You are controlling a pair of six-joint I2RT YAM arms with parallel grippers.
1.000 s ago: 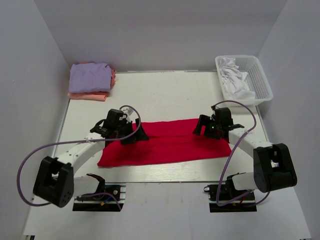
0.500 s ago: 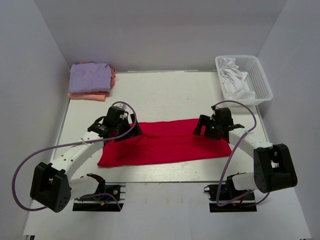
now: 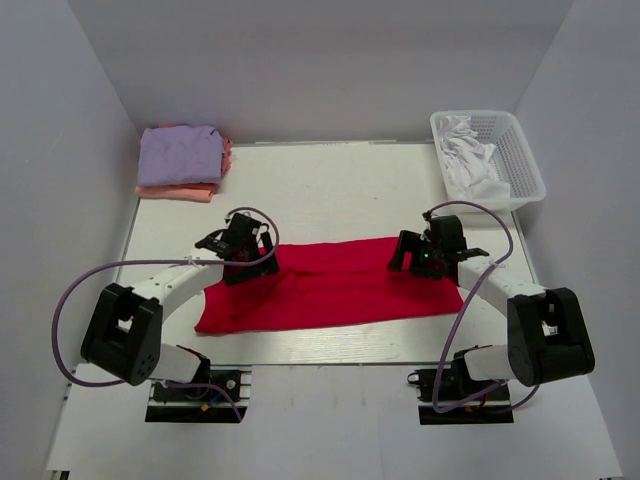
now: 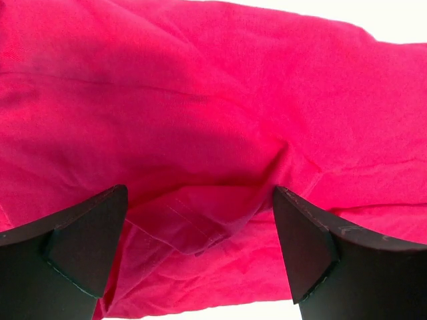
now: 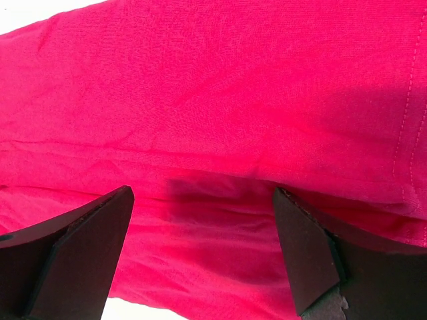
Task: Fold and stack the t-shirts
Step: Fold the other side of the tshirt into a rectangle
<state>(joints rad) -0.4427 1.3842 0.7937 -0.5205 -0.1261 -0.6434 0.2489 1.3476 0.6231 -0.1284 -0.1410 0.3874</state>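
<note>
**A:** While the red t-shirt (image 3: 340, 290) is lying as a long band across the near middle of the table (image 3: 330, 190), which step are the arms working on?

**B:** Folding it, I'm judging. The lavender t-shirt (image 3: 180, 155) is sitting folded on the salmon-pink t-shirt (image 3: 175, 190) at the far left corner, so the red one is looking like the next for that stack.

**A:** Are the grippers holding anything?

**B:** No. The left gripper (image 4: 200, 200) is hanging with its jaws spread wide, close over a hemmed flap (image 4: 193, 223) near the band's left end. The right gripper (image 5: 203, 197) is hanging equally spread over the right end, with nothing between its fingers. Whether the tips are touching cloth, I cannot tell.

**A:** What is the next move calling for?

**B:** Probably both are needing to come down and pinch cloth, the left on that flap. Then the ends can be carried over together without the band skewing.

**A:** Is anything differing from a second ago?

**B:** The left arm is. Its big elbow joint is now sitting farther in toward the table, and its wrist is drawn slightly toward the band's left end. The right arm and the shirt are showing no change.
</note>
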